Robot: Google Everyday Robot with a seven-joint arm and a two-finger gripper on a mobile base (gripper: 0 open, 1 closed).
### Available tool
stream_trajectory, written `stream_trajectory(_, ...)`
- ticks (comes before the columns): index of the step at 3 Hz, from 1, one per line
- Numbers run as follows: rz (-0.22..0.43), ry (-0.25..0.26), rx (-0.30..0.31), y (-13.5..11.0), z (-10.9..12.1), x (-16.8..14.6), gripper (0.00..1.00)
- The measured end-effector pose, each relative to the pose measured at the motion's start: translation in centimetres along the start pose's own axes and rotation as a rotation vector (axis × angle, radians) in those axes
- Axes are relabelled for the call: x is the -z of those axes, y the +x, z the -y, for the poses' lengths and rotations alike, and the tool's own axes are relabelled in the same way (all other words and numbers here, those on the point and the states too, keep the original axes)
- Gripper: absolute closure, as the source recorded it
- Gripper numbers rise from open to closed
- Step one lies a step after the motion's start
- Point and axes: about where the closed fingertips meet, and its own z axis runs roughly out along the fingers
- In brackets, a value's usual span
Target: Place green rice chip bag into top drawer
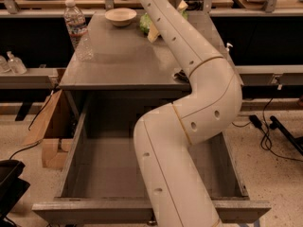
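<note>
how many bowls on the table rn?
1: bowl at the table's far edge, left of the green bag. Gripper sits at the bag, mostly behind the arm, which could hide more.

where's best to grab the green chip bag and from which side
Probably its crinkled top, from above: the green rice chip bag lies low at the far end of the table, bowl on one side, arm covering the other. The pincer sits right beside it.
</note>
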Motion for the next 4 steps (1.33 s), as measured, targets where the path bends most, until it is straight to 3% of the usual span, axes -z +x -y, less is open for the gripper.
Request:
stream_trajectory(1, 0.025, -0.047, -0.1, 0.5, -0.3, -0.7, 0.0)
stream_trajectory(2, 0.025, -0.05, -0.106, 0.5, -0.5, -0.9, 0.0)
stream_trajectory(4, 0.144, -0.105, -0.094, -0.9, -1.3, -2.4, 0.0)
